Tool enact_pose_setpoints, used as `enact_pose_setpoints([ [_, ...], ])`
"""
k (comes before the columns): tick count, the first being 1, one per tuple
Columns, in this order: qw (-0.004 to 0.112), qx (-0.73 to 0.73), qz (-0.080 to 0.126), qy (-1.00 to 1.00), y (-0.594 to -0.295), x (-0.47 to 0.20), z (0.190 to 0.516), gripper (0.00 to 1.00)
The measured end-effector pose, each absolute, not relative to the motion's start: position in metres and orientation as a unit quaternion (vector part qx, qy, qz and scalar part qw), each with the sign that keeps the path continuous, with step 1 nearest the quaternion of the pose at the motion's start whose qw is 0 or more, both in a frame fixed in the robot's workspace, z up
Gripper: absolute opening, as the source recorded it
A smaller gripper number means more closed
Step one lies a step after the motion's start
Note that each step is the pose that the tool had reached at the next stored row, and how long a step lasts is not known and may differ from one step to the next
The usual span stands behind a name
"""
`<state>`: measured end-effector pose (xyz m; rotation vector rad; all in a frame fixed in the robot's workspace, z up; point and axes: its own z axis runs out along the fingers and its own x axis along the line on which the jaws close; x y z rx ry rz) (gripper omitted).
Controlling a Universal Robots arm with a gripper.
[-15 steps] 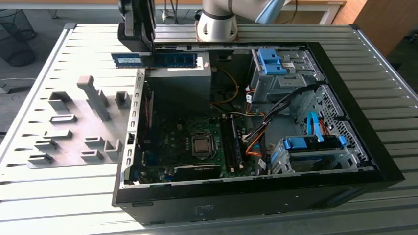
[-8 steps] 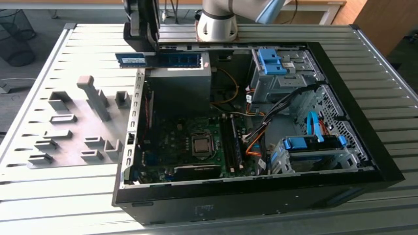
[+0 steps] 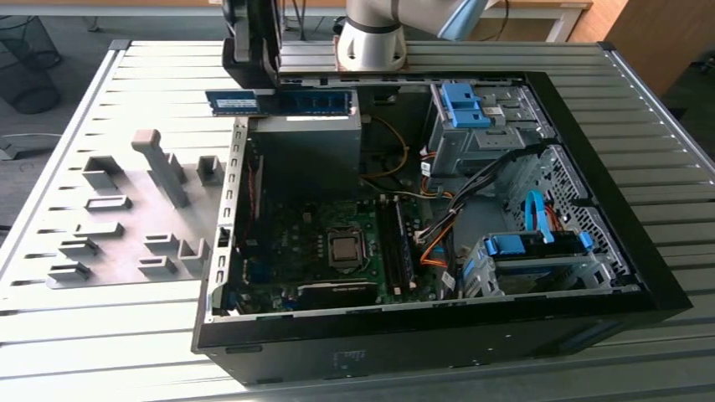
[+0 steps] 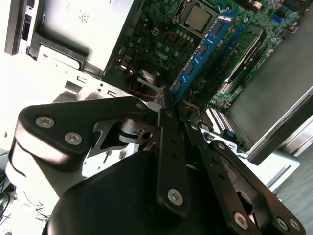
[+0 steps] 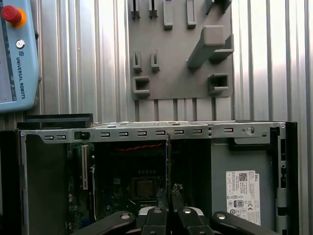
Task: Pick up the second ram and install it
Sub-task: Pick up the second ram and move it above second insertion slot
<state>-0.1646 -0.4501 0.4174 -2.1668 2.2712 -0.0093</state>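
An open computer case [image 3: 447, 331] lies on its side on a slatted metal counter [image 3: 112, 335], with its motherboard [image 3: 290, 234] facing up. At the exterior view's left, just beside the case, a gray plate [image 3: 134, 219] carries several gray holder blocks [image 3: 156, 163]. The arm's pale base [image 3: 369, 38] stands at the counter's far edge. In the second wrist view the hand [image 4: 168, 95] hangs over the inside of the case. Its two dark fingers [image 4: 172, 142] are pressed together, pinching the second ram [image 4: 200, 49], a long thin blue strip with a white label and small black chips. The strip reaches out from the hand over the motherboard and passes near the square processor socket [image 4: 198, 17]. It sits well above the board. In the first wrist view the same strip appears edge-on as a thin dark line running from the hand toward the slotted case wall [image 5: 146, 133]. The gray power supply [image 5: 220, 166] is to one side, and the gray plate lies beyond the wall.
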Motion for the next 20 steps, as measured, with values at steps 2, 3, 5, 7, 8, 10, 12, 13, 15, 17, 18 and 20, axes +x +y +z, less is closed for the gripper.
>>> enact_pose_setpoints([
  [2, 0.001, -0.69, -0.003, 0.724, -0.45, -0.163, 0.417, 0.14],
  [3, 0.001, -0.69, -0.003, 0.724, -0.45, -0.162, 0.417, 0.14],
  [5, 0.001, -0.69, -0.003, 0.724, -0.45, -0.16, 0.417, 0.14],
  [7, 0.001, -0.69, -0.003, 0.724, -0.45, -0.158, 0.417, 0.14],
  [8, 0.001, -0.69, -0.003, 0.724, -0.45, -0.157, 0.417, 0.14],
  [10, 0.001, -0.69, -0.003, 0.724, -0.45, -0.155, 0.417, 0.14],
  [12, 0.001, -0.69, -0.003, 0.724, -0.45, -0.153, 0.417, 0.14],
  [13, 0.001, -0.69, -0.003, 0.724, -0.45, -0.152, 0.417, 0.14],
  [15, 0.001, -0.69, -0.003, 0.724, -0.45, -0.15, 0.417, 0.14],
  [17, 0.001, -0.69, -0.003, 0.724, -0.45, -0.147, 0.417, 0.14],
  [18, 0.001, -0.69, -0.003, 0.724, -0.45, -0.146, 0.417, 0.14],
  [20, 0.001, -0.69, -0.003, 0.724, -0.45, -0.144, 0.417, 0.14],
])
